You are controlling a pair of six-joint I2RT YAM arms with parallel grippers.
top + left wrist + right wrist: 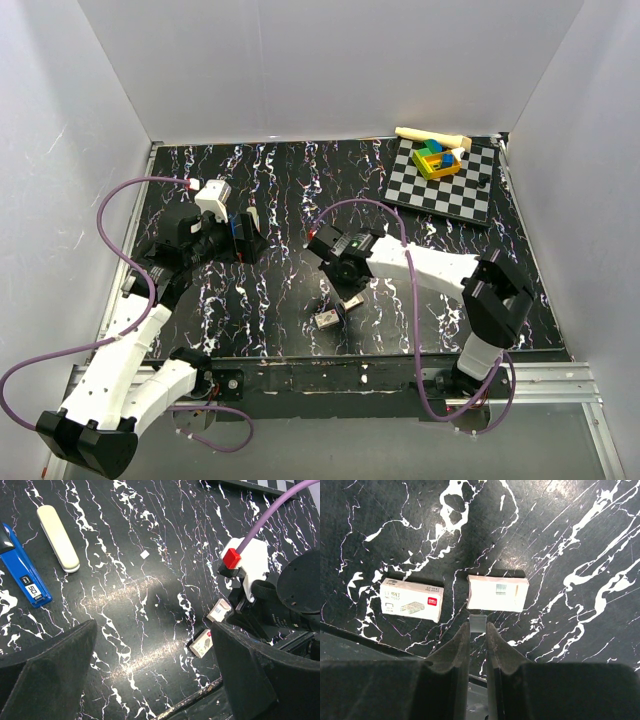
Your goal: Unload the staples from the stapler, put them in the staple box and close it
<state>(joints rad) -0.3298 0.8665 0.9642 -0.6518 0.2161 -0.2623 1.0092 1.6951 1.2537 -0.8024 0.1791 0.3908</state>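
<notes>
The grey piece point(478, 623) between the right jaws is unidentifiably small.

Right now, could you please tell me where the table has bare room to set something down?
Bare: the far middle of the table, between the stapler and the checkerboard; also the near strip between the left arm and the two small boxes. Crowded: around the boxes at the right claw.
</notes>
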